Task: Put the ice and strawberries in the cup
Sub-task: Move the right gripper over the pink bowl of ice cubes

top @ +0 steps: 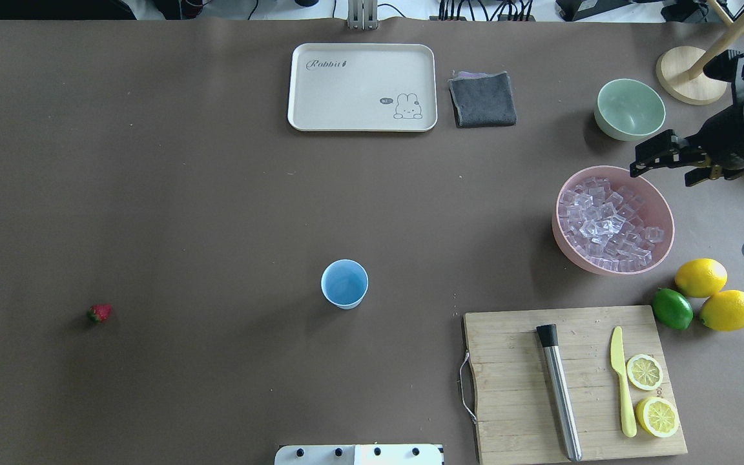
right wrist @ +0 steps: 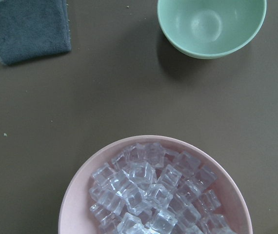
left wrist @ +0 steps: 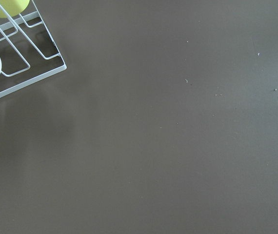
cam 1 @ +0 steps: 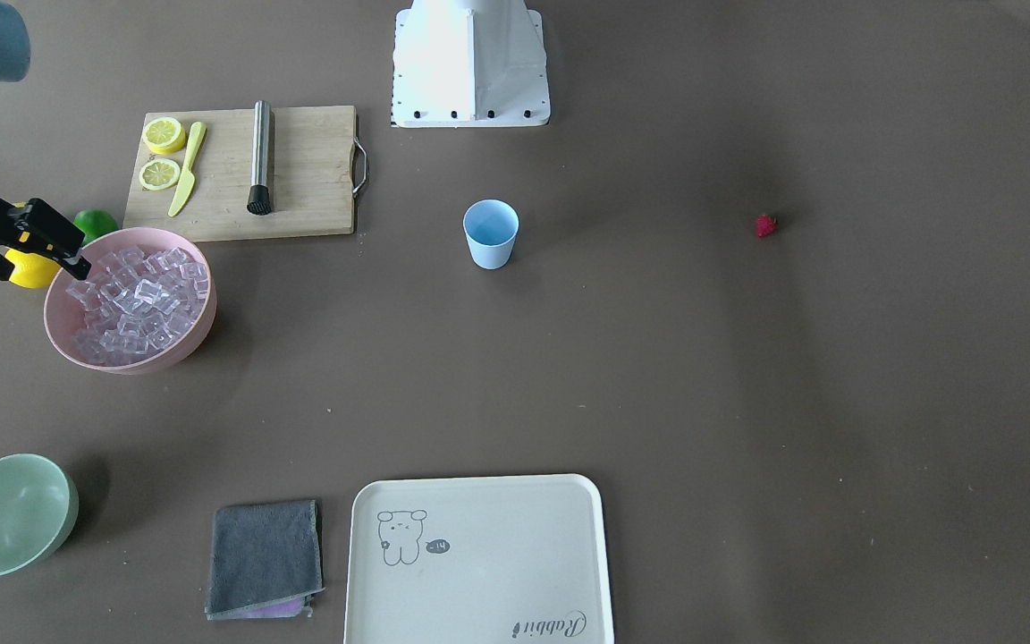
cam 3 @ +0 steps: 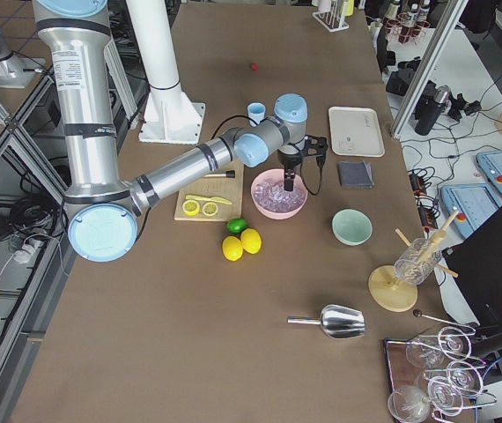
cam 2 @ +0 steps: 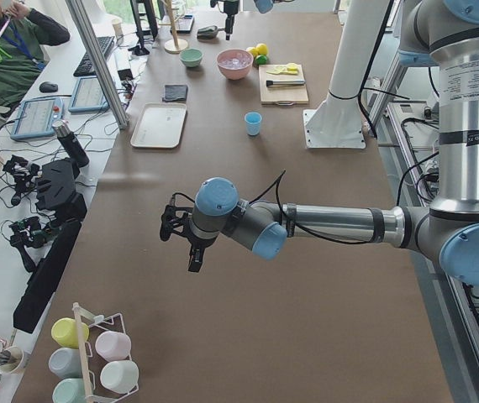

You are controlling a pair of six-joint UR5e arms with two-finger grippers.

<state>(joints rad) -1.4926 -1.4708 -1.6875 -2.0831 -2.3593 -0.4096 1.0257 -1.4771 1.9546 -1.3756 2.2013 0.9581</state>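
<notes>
Ice point(right wrist: 151, 192), right tool point(top: 661, 173) over pink bowl point(right wrist: 78, 200) rim

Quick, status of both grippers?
Left gripper: open, holding nothing; it shows only in the side view.
Right gripper: looks open, holding nothing, above the far rim of the pink bowl of ice.

Two bowls point(top: 630, 106), several cups point(top: 344, 284) — one strawberry point(top: 99, 313)

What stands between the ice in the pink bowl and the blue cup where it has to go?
Nothing visible. Only bare table lies between the ice in the pink bowl and the cup. The cutting board lies beside that path, nearer the robot.
</notes>
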